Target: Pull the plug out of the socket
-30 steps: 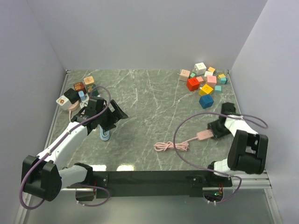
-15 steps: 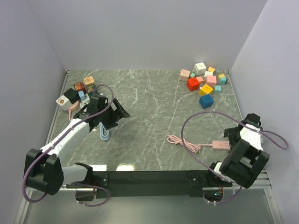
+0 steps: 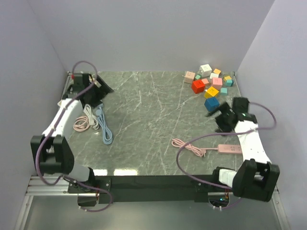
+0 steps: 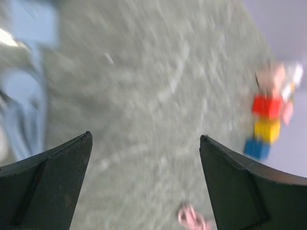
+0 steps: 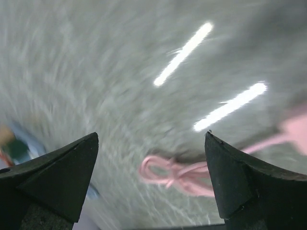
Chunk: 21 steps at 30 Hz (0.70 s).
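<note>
Left claw (image 4: 144, 139) and right claw (image 5: 151, 136) both gape wide (left extended far back, right nearer).

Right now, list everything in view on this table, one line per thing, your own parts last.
toy blocks: a cluster too tight to count; red, yellow, blue, pink, white, teal; far right corner.
pink cord: one, pink, loosely coiled near the front, right of centre.
pink socket bar: one, pink, flat at the cord's right end.
blue cable: one, light blue, left side.
white cable: one, white, just left of the blue one.
pale pink cable: one, pale pink, by the left edge.
table: one, grey-green marble.
left gripper: one, black, open, empty, far left corner.
right gripper: one, black, open, empty, right side near the blue block.
</note>
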Available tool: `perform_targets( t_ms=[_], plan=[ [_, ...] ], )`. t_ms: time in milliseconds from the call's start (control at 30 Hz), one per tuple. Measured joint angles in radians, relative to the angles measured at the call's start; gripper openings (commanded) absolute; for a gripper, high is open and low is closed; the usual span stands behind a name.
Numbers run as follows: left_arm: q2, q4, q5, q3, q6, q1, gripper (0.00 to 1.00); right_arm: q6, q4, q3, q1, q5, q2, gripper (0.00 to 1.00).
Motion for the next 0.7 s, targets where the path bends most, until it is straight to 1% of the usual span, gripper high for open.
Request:
perform_targets(
  t_ms=[67, 133, 267, 367, 533, 600, 700],
  plan=[
    [0.072, -0.021, -0.051, 0.087, 0.018, 0.051, 0.99, -0.015, 0.018, 0.073, 0.135, -0.008, 0.035, 0.97],
    [0.167, -0.058, -0.123, 0.201, 0.052, 0.072, 0.99, -0.04, 0.055, 0.15, 0.261, -0.014, 0.09, 0.98],
    [0.379, -0.113, -0.253, 0.455, 0.133, 0.076, 0.98, -0.09, 0.086, 0.252, 0.434, -0.002, 0.202, 0.98],
    [0.519, -0.147, -0.307, 0.592, 0.185, 0.084, 0.98, -0.122, 0.09, 0.291, 0.502, -0.011, 0.275, 0.98],
    [0.708, -0.227, -0.384, 0.766, 0.239, 0.109, 0.97, -0.173, 0.087, 0.354, 0.538, -0.021, 0.385, 0.98],
    [0.756, -0.255, -0.394, 0.813, 0.259, 0.12, 0.95, -0.187, 0.085, 0.366, 0.544, -0.023, 0.401, 0.98],
    [0.785, -0.279, -0.385, 0.841, 0.288, 0.127, 0.92, -0.203, 0.079, 0.386, 0.546, -0.023, 0.412, 0.98]
  ],
)
